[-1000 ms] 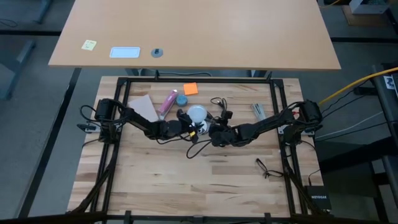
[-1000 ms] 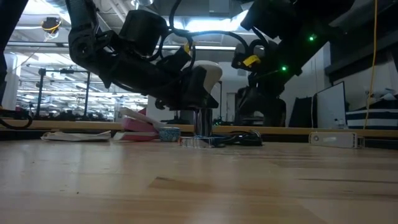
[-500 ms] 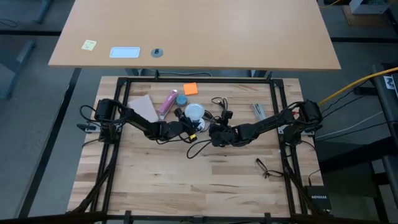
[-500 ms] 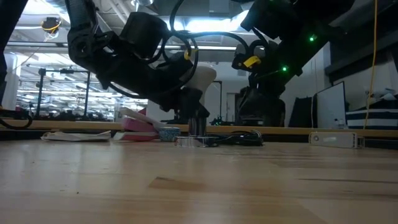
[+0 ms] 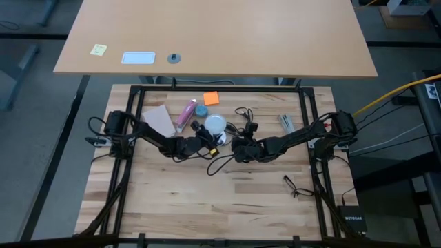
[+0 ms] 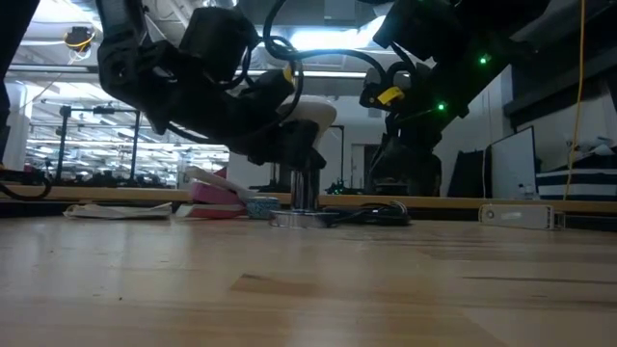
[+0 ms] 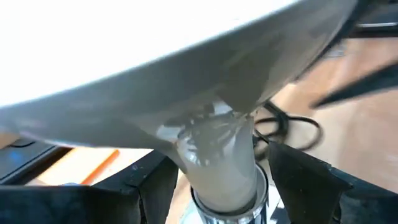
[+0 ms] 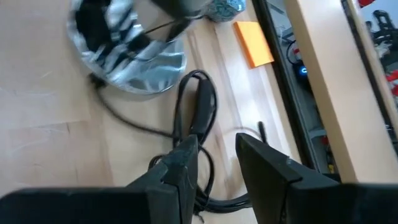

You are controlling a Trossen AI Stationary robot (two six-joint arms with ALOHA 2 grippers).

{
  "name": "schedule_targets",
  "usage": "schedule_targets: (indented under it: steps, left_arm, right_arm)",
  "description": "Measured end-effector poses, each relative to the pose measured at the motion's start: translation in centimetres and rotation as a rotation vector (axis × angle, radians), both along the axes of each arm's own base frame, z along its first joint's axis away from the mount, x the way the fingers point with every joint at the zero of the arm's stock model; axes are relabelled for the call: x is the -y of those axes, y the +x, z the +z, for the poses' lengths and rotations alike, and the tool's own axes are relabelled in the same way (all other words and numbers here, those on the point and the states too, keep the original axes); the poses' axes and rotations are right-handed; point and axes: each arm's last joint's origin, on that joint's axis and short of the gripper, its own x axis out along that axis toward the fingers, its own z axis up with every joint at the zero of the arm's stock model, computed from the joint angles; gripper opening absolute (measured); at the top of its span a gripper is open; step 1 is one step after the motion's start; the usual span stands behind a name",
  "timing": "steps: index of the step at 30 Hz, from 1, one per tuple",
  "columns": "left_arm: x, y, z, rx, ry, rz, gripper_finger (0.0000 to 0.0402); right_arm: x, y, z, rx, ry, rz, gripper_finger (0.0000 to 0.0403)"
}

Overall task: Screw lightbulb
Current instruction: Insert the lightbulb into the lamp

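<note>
The frosted white lightbulb [image 5: 216,124] stands neck-down in the silver socket [image 6: 306,189] of the round shiny lamp base [image 8: 127,59], near the table's middle. My left gripper [image 5: 206,140] reaches in from the table's left, part open around the bulb's neck below the globe [image 7: 155,62]. My right gripper [image 5: 238,146] is just right of the base, open. Its fingers stand over the lamp's black cord [image 8: 200,112], which lies on the wood. My left gripper has the bulb's narrow neck [image 7: 214,165] between its two fingers [image 7: 158,186], just above the silver socket. The fingers come nearly level from the table's left and lie across the neck. The bulb stands a little tilted, its foot in the socket. My right gripper stands over the cord; I cannot tell whether it touches it.
A pink tube [image 5: 186,112], a small blue round object [image 5: 200,110], an orange note [image 5: 211,98] and a sheet of paper [image 5: 160,118] lie toward the back of the table. A metal piece [image 5: 286,124] and a loose black cable [image 5: 293,184] lie on the right.
My left gripper has rolled at the wrist, staying around the bulb's neck. The bulb and lamp base have shifted slightly toward the table's left, and the globe has tipped a little. My right gripper has kept still.
</note>
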Motion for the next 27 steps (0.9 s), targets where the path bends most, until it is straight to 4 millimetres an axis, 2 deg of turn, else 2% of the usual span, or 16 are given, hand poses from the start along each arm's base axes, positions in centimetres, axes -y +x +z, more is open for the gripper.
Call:
schedule_targets:
  steps: [5,16,27]
  left_arm:
    - [0.8,-0.2,-0.5,-0.063,0.012,-0.022,0.0237]
    - [1.5,-0.7,-0.4,-0.077,0.094,0.160,0.0237]
    - [3.3,-1.2,-1.2,-0.045,-0.002,0.142,0.0237]
  right_arm:
    - [0.0,0.0,0.0,0.001,-0.015,-0.008,0.0121]
    - [0.0,0.0,0.0,-0.014,-0.031,0.001,0.0121]
    - [0.1,-0.1,0.0,-0.018,-0.030,0.002,0.0121]
